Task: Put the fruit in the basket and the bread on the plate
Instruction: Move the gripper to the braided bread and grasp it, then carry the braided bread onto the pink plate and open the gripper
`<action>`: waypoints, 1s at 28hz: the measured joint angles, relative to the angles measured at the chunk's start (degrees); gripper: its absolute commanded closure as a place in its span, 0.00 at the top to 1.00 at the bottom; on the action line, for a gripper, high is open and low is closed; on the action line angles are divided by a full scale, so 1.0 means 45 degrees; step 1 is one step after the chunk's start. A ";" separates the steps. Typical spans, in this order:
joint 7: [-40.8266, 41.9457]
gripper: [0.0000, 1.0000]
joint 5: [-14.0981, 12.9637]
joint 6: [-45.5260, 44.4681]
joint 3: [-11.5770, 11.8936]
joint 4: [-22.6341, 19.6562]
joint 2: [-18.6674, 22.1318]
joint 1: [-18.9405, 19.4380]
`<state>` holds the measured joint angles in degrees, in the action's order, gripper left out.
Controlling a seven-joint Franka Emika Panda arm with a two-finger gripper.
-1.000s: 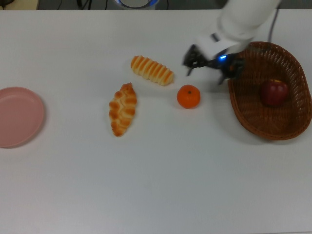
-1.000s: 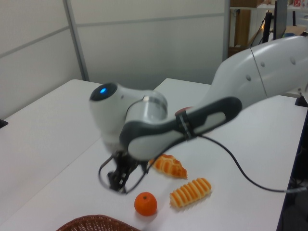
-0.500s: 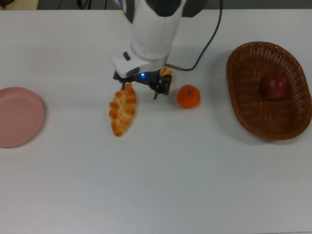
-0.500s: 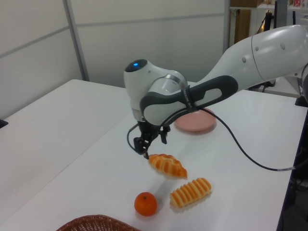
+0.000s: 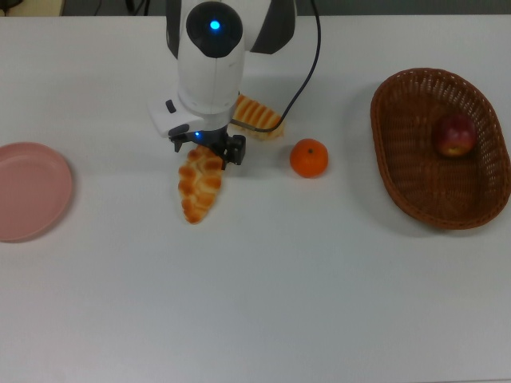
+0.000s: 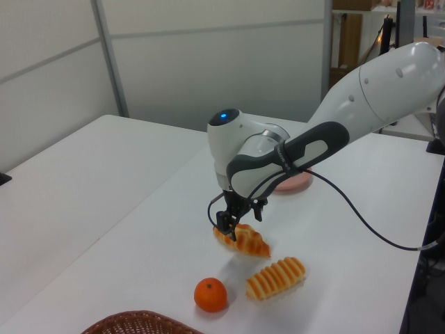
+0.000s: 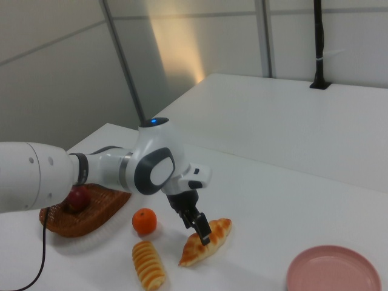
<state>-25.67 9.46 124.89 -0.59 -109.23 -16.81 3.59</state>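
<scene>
Wicker basket (image 5: 415, 191) at the top view's right held the apple (image 5: 454, 134). Pink plate (image 5: 32, 191) lay bare at the top view's left. Gripper (image 6: 232, 228) — fingers spread, straddling the braided roll's (image 5: 200, 187) upper end. Striped roll (image 5: 259, 117) beside it; mandarin (image 5: 309, 158) on the table.

Laboratory or office test room: a white robot arm (image 6: 361, 104) works over a plain white counter (image 5: 319, 303), bounded by grey partition wall panels (image 6: 208, 62), with a second white counter (image 7: 291, 115) behind.
</scene>
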 measured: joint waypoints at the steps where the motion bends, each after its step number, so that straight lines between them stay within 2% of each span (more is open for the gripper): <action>1: 0.0000 1.00 0.0000 0.0052 0.0000 -0.0068 -0.0011 -0.0043; 11: -0.0004 0.98 0.0020 0.0269 -0.0001 -0.0295 -0.0437 -0.0208; 12: -0.0004 0.89 0.0021 0.0380 -0.0001 -0.0298 -0.0516 -0.0213; 13: -0.0004 0.73 0.0022 0.0425 -0.0001 -0.0298 -0.0564 -0.0214; 14: -0.0004 0.50 0.0022 0.0446 -0.0002 -0.0299 -0.0615 -0.0214; 15: -0.0004 0.22 0.0022 0.0468 -0.0002 -0.0298 -0.0668 -0.0214; 16: -0.0004 0.00 0.0022 0.0494 -0.0005 -0.0298 -0.0722 -0.0213; 28: -0.0389 0.00 0.0000 0.0630 -0.0006 0.0059 -0.0888 -0.0451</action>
<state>-27.42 9.46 127.72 -0.61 -108.97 -20.81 1.56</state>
